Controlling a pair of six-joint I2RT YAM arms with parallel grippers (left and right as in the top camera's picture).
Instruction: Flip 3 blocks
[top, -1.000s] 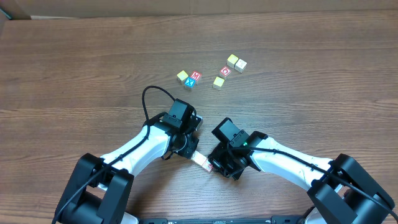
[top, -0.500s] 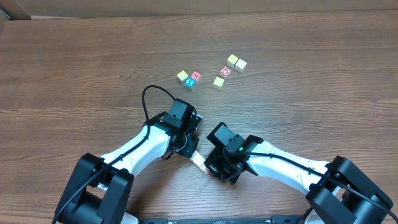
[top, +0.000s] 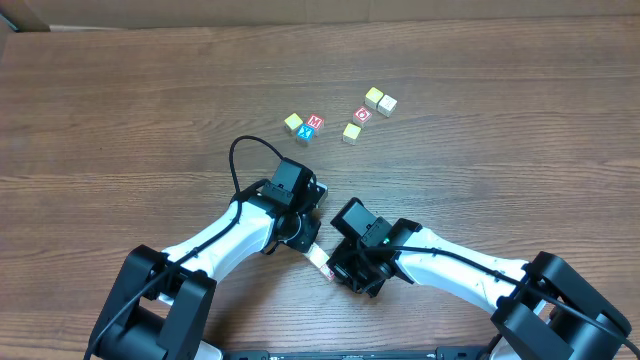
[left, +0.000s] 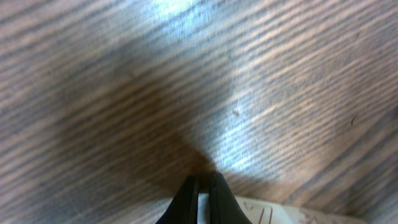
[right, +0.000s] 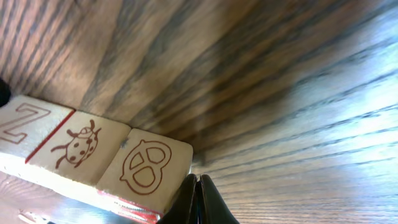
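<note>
The three blocks (top: 322, 263) lie end to end as one short bar near 6 o'clock on the worktop (top: 500, 150). Seen from overhead, the bar's long axis runs from 11 to 5 o'clock, between the two grippers. In the right wrist view the pale upper faces show a Z (right: 18, 124), a ladybird (right: 78, 146) and a pretzel (right: 146, 167). The right gripper (right: 198, 182), jaws closed on nothing, sits at the corner of the pretzel end. The left gripper (left: 203, 182), jaws also closed and empty, points at bare wood just beside the bar's other end. Loose cubes (top: 351, 132) lie toward 12 o'clock.
</note>
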